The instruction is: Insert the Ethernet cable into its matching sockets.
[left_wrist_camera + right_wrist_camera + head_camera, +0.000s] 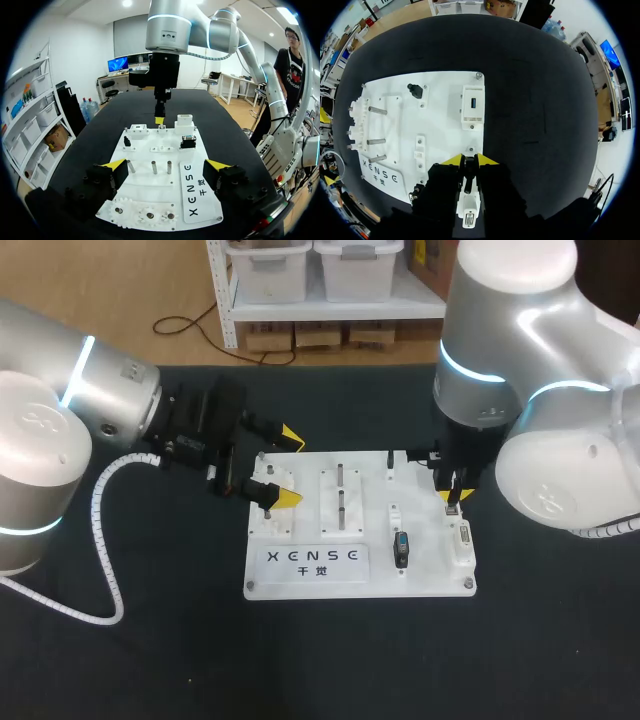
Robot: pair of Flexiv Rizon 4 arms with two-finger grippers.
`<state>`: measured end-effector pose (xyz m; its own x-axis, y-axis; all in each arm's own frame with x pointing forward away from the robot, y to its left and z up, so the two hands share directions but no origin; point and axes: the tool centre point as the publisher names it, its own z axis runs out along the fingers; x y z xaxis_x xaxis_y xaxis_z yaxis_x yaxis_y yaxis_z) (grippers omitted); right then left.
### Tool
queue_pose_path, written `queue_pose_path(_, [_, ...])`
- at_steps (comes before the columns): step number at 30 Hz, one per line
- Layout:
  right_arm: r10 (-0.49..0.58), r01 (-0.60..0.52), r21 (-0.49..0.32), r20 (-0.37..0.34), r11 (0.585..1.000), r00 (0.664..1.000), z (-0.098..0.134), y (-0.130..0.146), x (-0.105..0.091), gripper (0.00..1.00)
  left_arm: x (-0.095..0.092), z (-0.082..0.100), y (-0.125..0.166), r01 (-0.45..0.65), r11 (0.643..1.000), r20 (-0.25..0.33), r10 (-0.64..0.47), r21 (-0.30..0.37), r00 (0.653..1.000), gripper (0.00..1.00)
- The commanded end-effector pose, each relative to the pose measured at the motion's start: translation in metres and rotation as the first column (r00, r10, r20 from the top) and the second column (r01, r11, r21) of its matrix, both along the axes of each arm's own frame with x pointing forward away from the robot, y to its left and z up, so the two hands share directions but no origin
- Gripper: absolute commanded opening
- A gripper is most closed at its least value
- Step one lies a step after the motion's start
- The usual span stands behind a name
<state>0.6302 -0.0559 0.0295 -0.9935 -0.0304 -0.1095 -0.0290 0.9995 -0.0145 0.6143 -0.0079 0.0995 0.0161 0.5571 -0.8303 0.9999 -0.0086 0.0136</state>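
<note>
The Ethernet plug [468,176], apparently a small dark piece, sits between the fingers of the right gripper [468,161], which are pinched together on it above the right side of the white board [300,580], with a socket block [473,107] ahead. The left gripper [287,468] is spread wide over the board's left end.

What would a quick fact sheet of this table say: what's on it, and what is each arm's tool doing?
Table: black, carrying a white board
On the board: metal pegs, small gears, socket blocks
Left tool: open, hovering at the board's gear end
Right tool: shut on a small plug, above the opposite end
Nearest socket: white block just ahead of the right tool
Plug inserted: apparently not yet
</note>
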Motion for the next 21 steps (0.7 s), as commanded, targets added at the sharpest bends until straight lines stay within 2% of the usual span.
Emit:
queue_pose_path(1, [0.001, -0.001, -0.003, 0.005, 1.0, 1.0, -0.002, -0.001, -0.001, 0.0, -0.001, -0.001, 0.001, -0.001, 1.0, 0.003, 0.001, -0.003, 1.0, 1.0])
queue_pose_path(9, [0.008, -0.008, -0.009, 0.016, 1.0, 1.0, -0.001, -0.002, 0.001, 0.0, -0.001, -0.001, 0.001, -0.001, 1.0, 0.003, 0.001, -0.003, 1.0, 1.0])
queue_pose_path(21, [0.006, -0.007, -0.005, -0.008, 1.0, 1.0, -0.011, -0.002, -0.002, 0.0, -0.001, -0.001, 0.001, -0.001, 1.0, 0.003, 0.001, -0.003, 1.0, 1.0])
